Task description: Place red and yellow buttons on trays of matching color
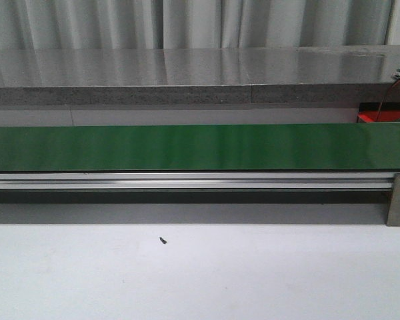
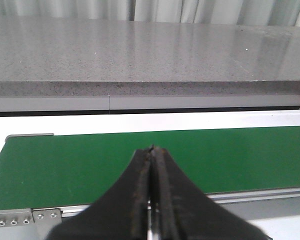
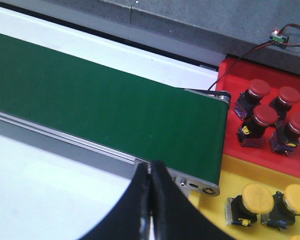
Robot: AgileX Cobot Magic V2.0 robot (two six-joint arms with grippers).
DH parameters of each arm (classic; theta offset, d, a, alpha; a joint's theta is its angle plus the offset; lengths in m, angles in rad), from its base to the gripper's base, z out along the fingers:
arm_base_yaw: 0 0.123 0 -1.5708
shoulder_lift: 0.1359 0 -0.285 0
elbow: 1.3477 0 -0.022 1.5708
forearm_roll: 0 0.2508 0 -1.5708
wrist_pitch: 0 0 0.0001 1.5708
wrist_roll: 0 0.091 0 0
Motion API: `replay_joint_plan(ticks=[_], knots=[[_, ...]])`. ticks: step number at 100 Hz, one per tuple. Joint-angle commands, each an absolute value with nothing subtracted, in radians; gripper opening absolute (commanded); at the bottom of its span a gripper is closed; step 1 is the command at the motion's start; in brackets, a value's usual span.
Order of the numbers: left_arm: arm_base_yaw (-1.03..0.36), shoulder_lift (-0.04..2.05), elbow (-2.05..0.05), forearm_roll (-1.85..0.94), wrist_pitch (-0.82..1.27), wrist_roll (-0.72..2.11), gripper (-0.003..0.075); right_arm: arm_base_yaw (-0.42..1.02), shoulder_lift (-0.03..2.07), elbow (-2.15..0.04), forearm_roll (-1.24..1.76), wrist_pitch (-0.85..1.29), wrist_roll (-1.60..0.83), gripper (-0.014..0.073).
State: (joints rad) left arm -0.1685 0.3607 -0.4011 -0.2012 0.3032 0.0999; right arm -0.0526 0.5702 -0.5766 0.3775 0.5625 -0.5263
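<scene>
Red buttons (image 3: 270, 112): four, upright on red tray (image 3: 230, 75), sorted by colour, beyond right gripper (image 3: 151, 200). Yellow buttons (image 3: 265, 202): on yellow tray (image 3: 240, 170), beside same gripper. Belt (image 3: 105, 107): bare, ahead of both grippers. Left gripper (image 2: 152, 187), right gripper: pressed closed, holding nothing.

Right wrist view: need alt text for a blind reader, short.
A closed black hand hangs over the near edge of a bare green conveyor belt. Past the belt's end sit a red tray holding four red buttons and a yellow tray with at least two yellow buttons in view.
</scene>
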Motion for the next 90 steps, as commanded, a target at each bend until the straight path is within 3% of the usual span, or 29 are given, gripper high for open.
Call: replay_joint_plan(ticks=[1, 90], knots=[[-0.174, 0.367, -0.428, -0.208, 0.219, 0.097, -0.002, -0.052, 0.57, -0.601, 0.401, 0.488, -0.538, -0.0085], [-0.174, 0.367, -0.428, -0.208, 0.219, 0.097, -0.002, -0.052, 0.57, -0.599, 0.401, 0.464, -0.538, -0.0085]])
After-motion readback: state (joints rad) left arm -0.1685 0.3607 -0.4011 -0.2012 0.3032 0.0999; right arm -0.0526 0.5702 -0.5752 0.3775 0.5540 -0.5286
